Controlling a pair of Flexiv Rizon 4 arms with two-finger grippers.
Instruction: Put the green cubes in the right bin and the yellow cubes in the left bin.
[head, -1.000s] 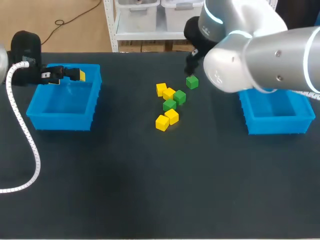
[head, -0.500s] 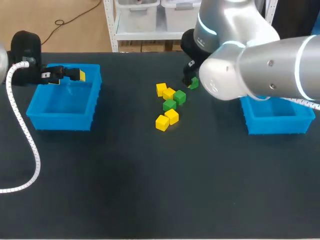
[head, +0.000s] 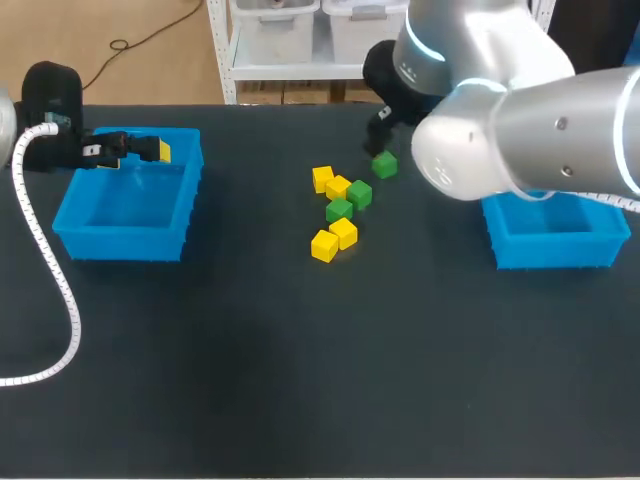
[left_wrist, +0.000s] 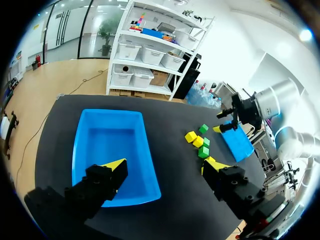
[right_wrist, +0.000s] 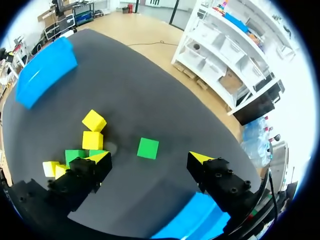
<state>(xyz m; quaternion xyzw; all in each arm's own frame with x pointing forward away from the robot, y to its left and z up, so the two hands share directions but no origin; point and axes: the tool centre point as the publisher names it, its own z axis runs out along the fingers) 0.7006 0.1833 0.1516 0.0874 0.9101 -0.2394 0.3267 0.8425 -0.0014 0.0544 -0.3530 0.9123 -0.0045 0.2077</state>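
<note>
While the small plain green cube (right_wrist: 148, 148) lies alone on the black worktop (head: 300, 380), you see the right gripper (right_wrist: 150, 158) spread wide over it, holding nothing.

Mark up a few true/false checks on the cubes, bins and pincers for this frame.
1. The left bin holds no cubes. True.
2. The right pincer is shut on the lone green cube. False: it is open, and the cube sits untouched on the table.
3. Four yellow cubes lie on the table. True.
4. The left pincer holds a yellow cube. False: it is open and empty, over the left bin.
</note>
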